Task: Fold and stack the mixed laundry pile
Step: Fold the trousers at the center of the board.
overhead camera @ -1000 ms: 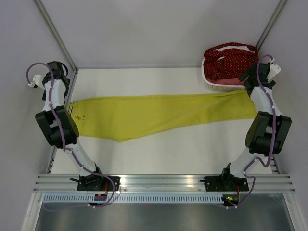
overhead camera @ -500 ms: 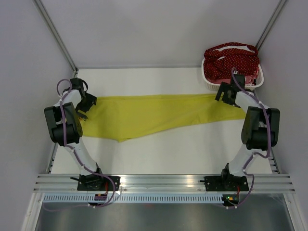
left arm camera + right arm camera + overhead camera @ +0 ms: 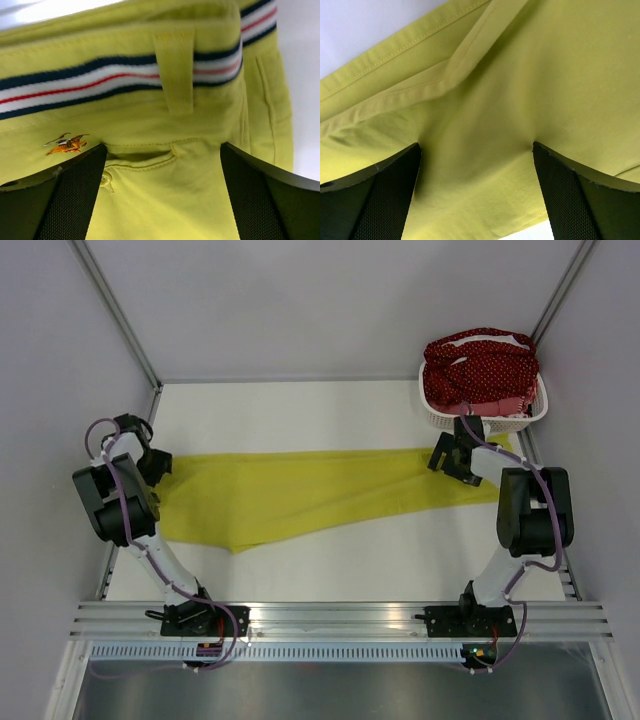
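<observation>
Surface [image 3: 330,570]: white, yellow-green garment [image 3: 300,495] laid out.
My left end effector [image 3: 162,150]: spread, striped band [image 3: 120,80] just ahead.
My right end effector [image 3: 476,147]: spread over the cloth.

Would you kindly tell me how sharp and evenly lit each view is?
Top external: even light, sharp, the yellow-green garment crisp. Left wrist: striped band clear, left fingers dark, table washed out. Right wrist: hem seam slightly soft, fabric shadowed between right fingers.

The table [image 3: 330,570] is lit evenly and brightly; shadows are kept faint. The yellow garment [image 3: 165,195] is slightly blurred in close views.
</observation>
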Robot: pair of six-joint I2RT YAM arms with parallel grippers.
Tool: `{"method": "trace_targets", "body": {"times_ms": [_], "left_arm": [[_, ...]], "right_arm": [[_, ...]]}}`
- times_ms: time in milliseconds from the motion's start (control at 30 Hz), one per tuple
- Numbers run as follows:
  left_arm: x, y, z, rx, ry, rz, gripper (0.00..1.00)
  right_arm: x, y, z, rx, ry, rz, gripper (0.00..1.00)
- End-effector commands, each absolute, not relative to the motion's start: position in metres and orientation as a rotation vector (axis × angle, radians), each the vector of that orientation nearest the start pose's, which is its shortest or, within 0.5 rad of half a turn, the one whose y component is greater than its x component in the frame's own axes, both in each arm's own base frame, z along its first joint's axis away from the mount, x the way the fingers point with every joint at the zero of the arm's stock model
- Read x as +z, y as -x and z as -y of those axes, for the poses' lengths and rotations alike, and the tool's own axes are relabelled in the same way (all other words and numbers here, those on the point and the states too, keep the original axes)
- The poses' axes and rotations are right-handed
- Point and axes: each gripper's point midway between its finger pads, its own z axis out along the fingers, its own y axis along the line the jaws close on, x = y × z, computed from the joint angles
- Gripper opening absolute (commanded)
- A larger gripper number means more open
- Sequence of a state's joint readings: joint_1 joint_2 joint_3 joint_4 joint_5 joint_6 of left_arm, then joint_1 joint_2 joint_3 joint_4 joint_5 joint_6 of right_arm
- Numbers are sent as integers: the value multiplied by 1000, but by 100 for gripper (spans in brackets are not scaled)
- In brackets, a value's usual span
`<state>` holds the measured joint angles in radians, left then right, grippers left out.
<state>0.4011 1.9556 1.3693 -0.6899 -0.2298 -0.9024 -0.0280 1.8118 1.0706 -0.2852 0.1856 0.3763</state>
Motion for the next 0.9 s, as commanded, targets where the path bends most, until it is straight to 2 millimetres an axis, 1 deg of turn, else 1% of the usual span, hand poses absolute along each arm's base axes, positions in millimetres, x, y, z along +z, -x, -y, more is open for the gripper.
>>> {"method": "trace_targets", "body": {"times_ms": [0,33,67,100,133,167,200,233,267,300,333,367,433,467,533,567,600,633,667,700,767,800,867], "left_arm": [[17,-293,-219,548,1927,-2110,100],[25,-290,-222,548,1928,-2091,100],[29,-289,-224,545,1930,-2079,100],[33,-291,-223,532,1919,-2078,100],[43,-294,-224,508,1892,-2072,100],[47,-298,-220,464,1884,-2078,100],[52,-302,-218,435,1866,-2081,100],[58,-304,-216,411,1835,-2096,100],[68,-309,-212,366,1811,-2087,100],[73,-311,-208,343,1792,-2086,99],[78,-315,-205,316,1759,-2095,100],[88,-323,-195,265,1706,-2098,100],[91,-332,-182,224,1638,-2114,100],[94,-341,-166,179,1575,-2140,100],[87,-348,-147,140,1507,-2187,100],[81,-355,-124,76,1449,-2243,100],[75,-358,-111,36,1421,-2279,100],[71,-366,-102,-8,1367,-2293,100],[63,-367,-81,-47,1321,-2345,100],[52,-367,-73,-58,1298,-2382,100],[41,-370,-60,-117,1272,-2431,100],[31,-368,-58,-116,1274,-2462,100],[24,-366,-59,-98,1284,-2477,100]], "right_arm": [[-24,-315,23,-203,-741,-2702,98],[-21,-310,23,-205,-747,-2693,98],[-20,-304,24,-206,-749,-2691,98],[-7,-307,25,-198,-732,-2658,98],[1,-310,27,-211,-731,-2635,98],[15,-319,30,-217,-730,-2596,98],[29,-321,37,-262,-726,-2564,98],[38,-323,42,-287,-732,-2541,98],[51,-329,49,-304,-756,-2501,98],[58,-328,53,-314,-773,-2484,98],[62,-327,58,-319,-791,-2469,98],[63,-323,70,-328,-836,-2459,98],[65,-313,86,-352,-897,-2446,98],[62,-303,102,-379,-969,-2428,98],[65,-300,117,-368,-1052,-2369,98],[66,-296,130,-363,-1115,-2343,98],[65,-295,136,-369,-1135,-2335,98],[65,-293,140,-386,-1147,-2326,98],[67,-293,145,-407,-1155,-2314,98],[64,-293,147,-417,-1159,-2320,98],[63,-295,154,-434,-1162,-2327,98],[57,-294,158,-453,-1177,-2339,98],[53,-292,166,-470,-1203,-2340,98]]}}
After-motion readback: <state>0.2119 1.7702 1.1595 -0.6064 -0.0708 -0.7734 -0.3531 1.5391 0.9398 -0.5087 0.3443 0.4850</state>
